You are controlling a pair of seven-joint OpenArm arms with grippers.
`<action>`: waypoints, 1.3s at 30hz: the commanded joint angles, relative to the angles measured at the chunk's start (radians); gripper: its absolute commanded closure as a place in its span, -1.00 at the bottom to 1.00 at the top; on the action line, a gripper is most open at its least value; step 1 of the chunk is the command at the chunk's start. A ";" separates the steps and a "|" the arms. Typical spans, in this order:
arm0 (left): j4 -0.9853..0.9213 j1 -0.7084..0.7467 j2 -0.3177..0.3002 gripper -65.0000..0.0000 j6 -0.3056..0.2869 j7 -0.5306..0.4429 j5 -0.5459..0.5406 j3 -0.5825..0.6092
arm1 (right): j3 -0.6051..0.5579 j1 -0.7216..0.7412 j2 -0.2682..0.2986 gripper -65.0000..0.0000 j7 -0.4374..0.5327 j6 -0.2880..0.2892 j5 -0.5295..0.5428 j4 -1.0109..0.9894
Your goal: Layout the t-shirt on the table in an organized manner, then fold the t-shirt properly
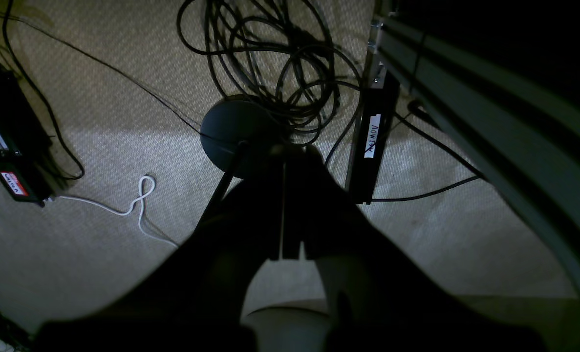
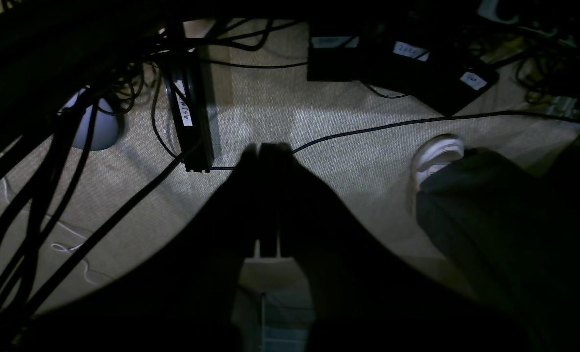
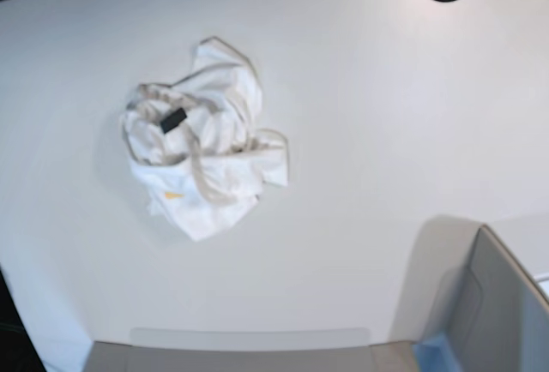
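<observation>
On the white surface (image 3: 360, 89), left of centre in the base view, the t-shirt (image 3: 202, 145) lies in a crumpled heap, inside out or print-down, with its small black tag (image 3: 173, 120) on top and a yellow-orange label (image 3: 174, 195) near the lower edge. No arm appears in that view.

Step in hand: none of the layout is done; both arms hang parked below the surface edge. The left gripper (image 1: 290, 151) has its jaws pressed together and holds nothing; the right gripper (image 2: 268, 149) is likewise closed and empty.

Next move, as a judgement: raise both arms over the surface, spread the jaws, and take two separate edges of the heap, such as shoulders or hem corners, to draw the cloth flat.

View differences: the wrist views show only the carpeted floor (image 1: 99, 254), coiled cables (image 1: 270, 49), and, on the right wrist view, a person's shoe (image 2: 436, 156). Only the base view shows the garment.
</observation>
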 commanded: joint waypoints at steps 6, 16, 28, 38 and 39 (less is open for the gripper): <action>0.036 0.030 0.000 1.00 0.008 -0.005 0.000 0.000 | -0.003 -0.020 -0.006 0.99 0.003 0.002 -0.002 0.063; 0.185 0.124 0.003 0.99 0.006 -0.005 -0.001 -0.001 | -0.004 -0.076 -0.011 1.00 0.002 0.002 -0.002 0.210; 0.182 0.166 -0.029 0.99 0.008 0.009 -0.001 0.000 | -0.004 -0.086 -0.011 1.00 -0.156 0.002 -0.070 0.149; 0.191 0.208 -0.047 0.99 0.006 -0.004 -0.001 0.000 | -0.004 -0.132 -0.009 1.00 -0.158 0.002 -0.154 0.151; 0.191 0.207 -0.047 0.99 0.006 -0.004 -0.001 0.000 | -0.004 -0.138 -0.009 1.00 -0.158 0.002 -0.153 0.151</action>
